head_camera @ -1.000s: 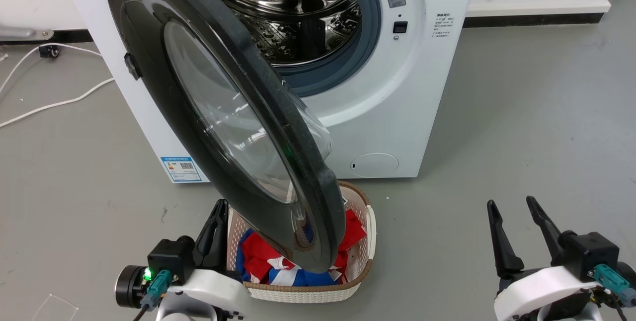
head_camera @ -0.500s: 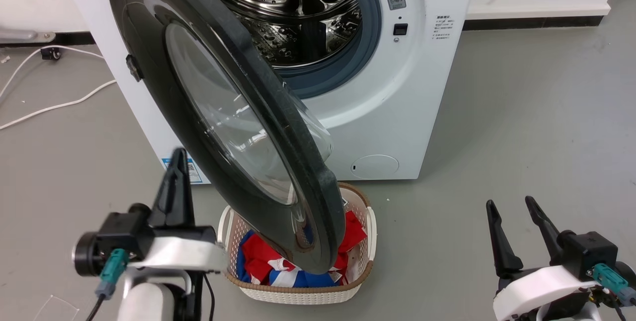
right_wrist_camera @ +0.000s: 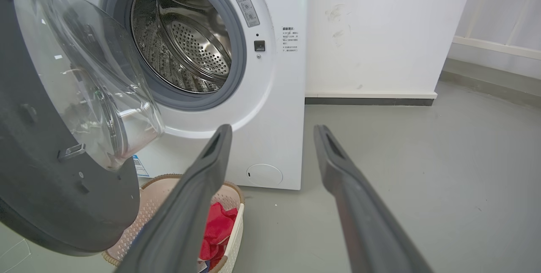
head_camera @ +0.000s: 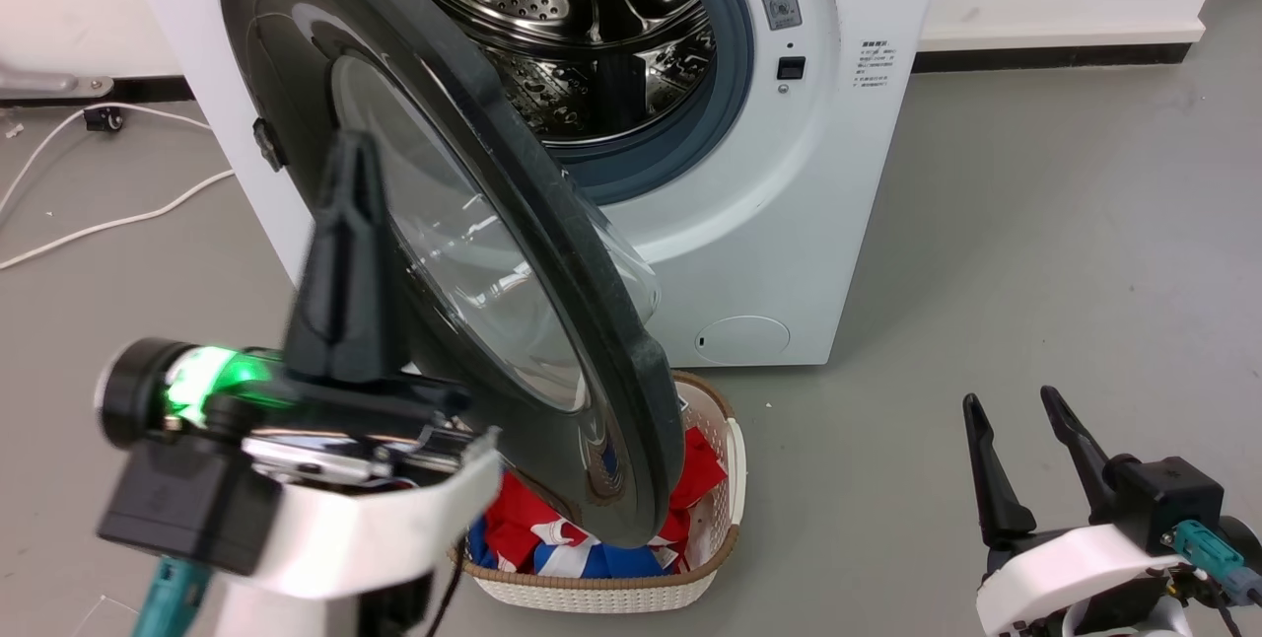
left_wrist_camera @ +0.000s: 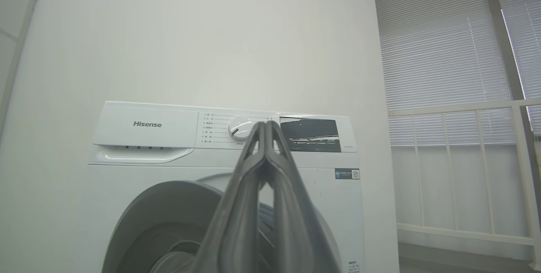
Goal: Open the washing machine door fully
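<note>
Washer (head_camera: 848, 183): front-loader, mouth exposed.
Door (head_camera: 463, 252): hinged on the washer's left side and swung out to roughly halfway. Its free edge hangs over the basket. Judged part done; the swing further out to the left is not yet made.
Drum (head_camera: 552, 16): steel, and the visible part is empty.
Basket (head_camera: 592, 590): on the floor just before the washer, under the door's low edge. It holds crumpled clothes (head_camera: 695, 464) in red, blue and white.
Left gripper (head_camera: 350, 154): raised before the door's outer face. In the wrist view its fingers are pressed together with nothing between. Contact with the door cannot be told.
Right gripper (head_camera: 1011, 398): low and well apart from the door, jaws wide and empty.
</note>
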`<state>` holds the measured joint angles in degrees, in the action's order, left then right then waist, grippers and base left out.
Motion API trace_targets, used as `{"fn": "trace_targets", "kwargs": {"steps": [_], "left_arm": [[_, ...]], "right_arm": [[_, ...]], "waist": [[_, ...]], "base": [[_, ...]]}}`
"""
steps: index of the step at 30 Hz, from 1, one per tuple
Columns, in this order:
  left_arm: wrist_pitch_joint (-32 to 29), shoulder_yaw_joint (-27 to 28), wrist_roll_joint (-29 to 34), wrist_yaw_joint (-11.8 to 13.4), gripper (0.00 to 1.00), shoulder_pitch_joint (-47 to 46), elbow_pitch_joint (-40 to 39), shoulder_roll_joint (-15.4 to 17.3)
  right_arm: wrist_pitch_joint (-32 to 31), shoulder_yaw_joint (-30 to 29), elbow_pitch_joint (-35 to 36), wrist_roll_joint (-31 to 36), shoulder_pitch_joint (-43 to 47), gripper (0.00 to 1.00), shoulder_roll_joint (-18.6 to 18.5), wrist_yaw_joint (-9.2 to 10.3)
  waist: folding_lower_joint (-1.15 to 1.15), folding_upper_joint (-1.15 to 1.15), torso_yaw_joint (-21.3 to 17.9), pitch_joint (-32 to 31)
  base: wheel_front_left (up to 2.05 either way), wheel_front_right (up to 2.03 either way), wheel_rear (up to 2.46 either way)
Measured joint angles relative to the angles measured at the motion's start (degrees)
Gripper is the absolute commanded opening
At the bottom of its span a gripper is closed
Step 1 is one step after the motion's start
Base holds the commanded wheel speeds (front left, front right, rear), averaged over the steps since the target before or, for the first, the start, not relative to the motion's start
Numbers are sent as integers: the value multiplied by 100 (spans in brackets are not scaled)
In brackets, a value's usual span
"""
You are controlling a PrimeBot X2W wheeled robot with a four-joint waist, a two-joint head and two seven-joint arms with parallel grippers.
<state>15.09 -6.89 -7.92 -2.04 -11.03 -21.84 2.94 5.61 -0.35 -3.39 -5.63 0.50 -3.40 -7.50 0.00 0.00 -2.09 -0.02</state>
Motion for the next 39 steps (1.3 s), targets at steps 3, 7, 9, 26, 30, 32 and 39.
{"fn": "trace_targets", "kwargs": {"steps": [3,7,9,26,30,32,39], "left_arm": [[-47,-437,-118,-75,0,24,-123,-1],[-359,-1151,-274,-209,0,22,-176,-2],[-576,-1535,-391,-261,0,24,-144,-3],[-2131,-3300,-1109,-259,0,386,1911,51],[-1831,-3075,-1111,16,0,232,2321,27],[-1660,-2944,-1113,143,0,143,2480,29],[-1334,-2644,-1160,469,0,-14,2830,13]], "right_arm": [[-1,-13,-1,7,7,100,2,0],[-2,-34,0,8,19,100,8,0],[-2,-51,3,8,27,100,12,0],[-35,-37,42,43,67,100,35,0],[-32,2,-7,5,62,100,38,0],[-27,2,-26,4,57,100,40,0],[-10,1,-60,-31,-12,100,41,0]], "waist": [[0,0,4,-26],[0,0,29,-36],[0,0,44,-36],[0,0,-147,170],[0,0,-261,238],[0,0,-309,269],[0,0,-385,360]], "base": [[0,0,0],[0,0,0],[0,0,0],[0,0,0],[0,0,0],[0,0,0],[0,0,0]]}}
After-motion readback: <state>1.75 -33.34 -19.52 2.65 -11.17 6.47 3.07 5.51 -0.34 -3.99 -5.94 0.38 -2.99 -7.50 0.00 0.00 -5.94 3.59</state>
